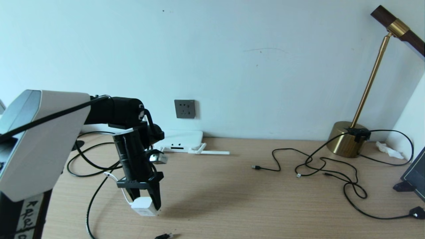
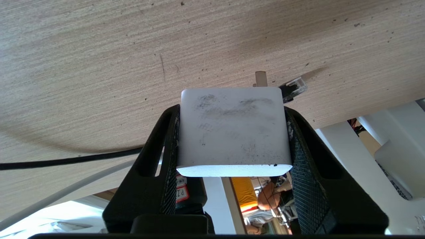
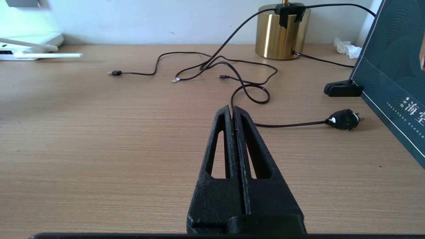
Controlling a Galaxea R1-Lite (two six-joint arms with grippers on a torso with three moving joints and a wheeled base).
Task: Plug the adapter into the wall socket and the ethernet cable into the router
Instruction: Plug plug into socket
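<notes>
My left gripper (image 1: 146, 206) points down near the desk's front left and is shut on the white cube adapter (image 1: 143, 205), which fills the space between its fingers (image 2: 232, 129). The adapter's thin white cord (image 1: 111, 176) trails off to the left. The black ethernet cable ends in a clear-tipped plug (image 1: 165, 236) on the desk just in front of the adapter (image 2: 294, 88). On the wall behind is the dark-grey wall socket (image 1: 185, 109), and below it lies the white router (image 1: 184, 140) with its antennas flat. My right gripper (image 3: 232, 109) hovers shut and empty over the desk's right half.
A brass lamp (image 1: 345, 142) stands at the back right. Thin black cables with USB ends (image 1: 318, 166) sprawl in front of it, and a black plug (image 1: 417, 212) lies by a dark teal box (image 1: 415, 176). Black cable loops (image 1: 79, 166) lie on the left.
</notes>
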